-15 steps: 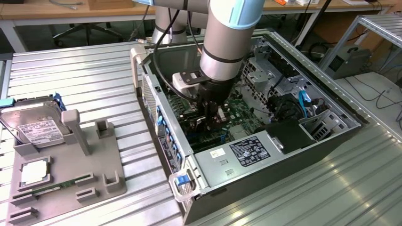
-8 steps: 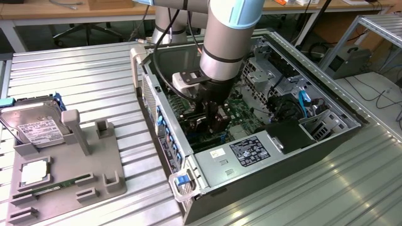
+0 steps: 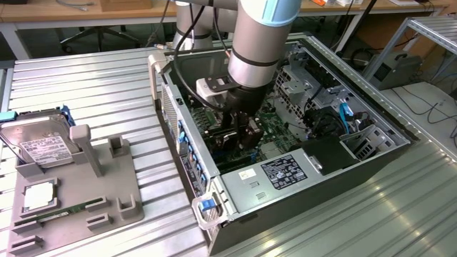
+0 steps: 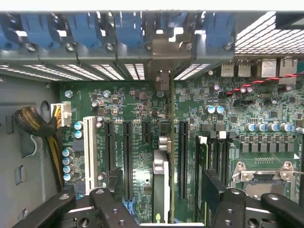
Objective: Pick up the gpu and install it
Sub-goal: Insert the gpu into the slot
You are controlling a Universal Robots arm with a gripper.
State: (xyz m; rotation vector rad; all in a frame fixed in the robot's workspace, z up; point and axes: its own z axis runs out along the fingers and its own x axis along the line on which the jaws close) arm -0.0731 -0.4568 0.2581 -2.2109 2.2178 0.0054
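Note:
The gpu (image 4: 161, 180) stands edge-on in a motherboard slot, and its silver end bracket (image 4: 164, 54) meets the case's rear slot openings. My gripper (image 4: 164, 197) is open. Its black fingers (image 4: 114, 187) stand wide on either side of the card, with a gap between each finger and the card. In the exterior view my gripper (image 3: 238, 136) reaches down inside the open computer case (image 3: 371, 134), low over the motherboard.
The case holds a power supply (image 3: 279, 171), drive cages (image 3: 303, 80), a CPU socket (image 4: 263, 175), a seated RAM stick (image 4: 203, 161) and a cable bundle (image 4: 35, 126). At the exterior view's left, a grey fixture (image 3: 107, 198) holds a hard drive (image 3: 43, 144) and a green RAM stick (image 3: 61, 212).

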